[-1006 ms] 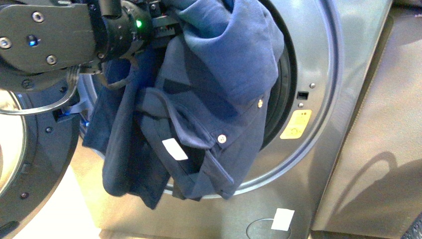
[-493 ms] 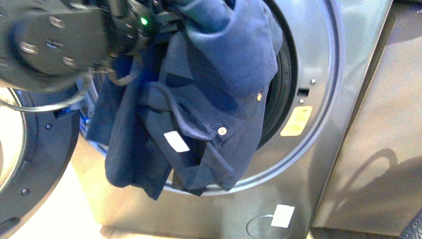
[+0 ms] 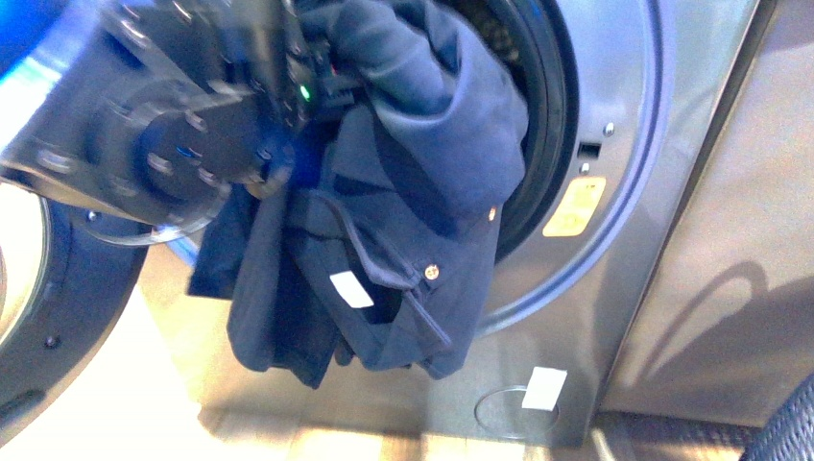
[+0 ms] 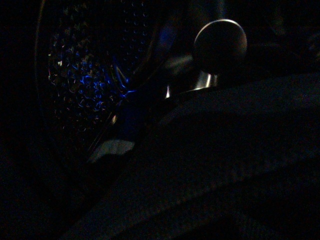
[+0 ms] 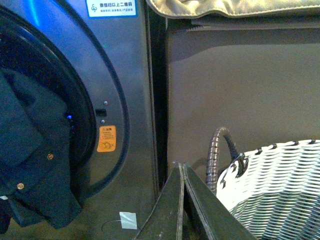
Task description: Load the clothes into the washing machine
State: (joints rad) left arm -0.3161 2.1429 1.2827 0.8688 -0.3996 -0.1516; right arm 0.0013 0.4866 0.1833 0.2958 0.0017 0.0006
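The dark navy clothes (image 3: 384, 240), with a small white tag and round buttons, hang from my left arm in front of the washing machine's porthole. The upper folds reach into the opening past the dark gasket; the lower part drapes over the rim. My left gripper is hidden behind the blurred wrist and the fabric, shut on the clothes. The silver-grey washing machine (image 3: 624, 115) carries a yellow sticker (image 3: 574, 206). The left wrist view is nearly dark. My right gripper (image 5: 182, 167) is shut and empty, apart from the machine; the clothes (image 5: 30, 150) and machine (image 5: 125, 75) show there.
The dark grey door (image 3: 48, 307) stands open at the left. A white woven basket (image 5: 275, 190) with a dark handle sits beside my right gripper. A grey cabinet panel (image 3: 730, 240) adjoins the machine. A pale beige cloth (image 5: 225, 6) lies on top of the cabinet.
My left arm has swung right and toward the porthole, carrying the clothes with it. The hanging fabric has shifted right and slightly down, and the top folds sit deeper in the opening.
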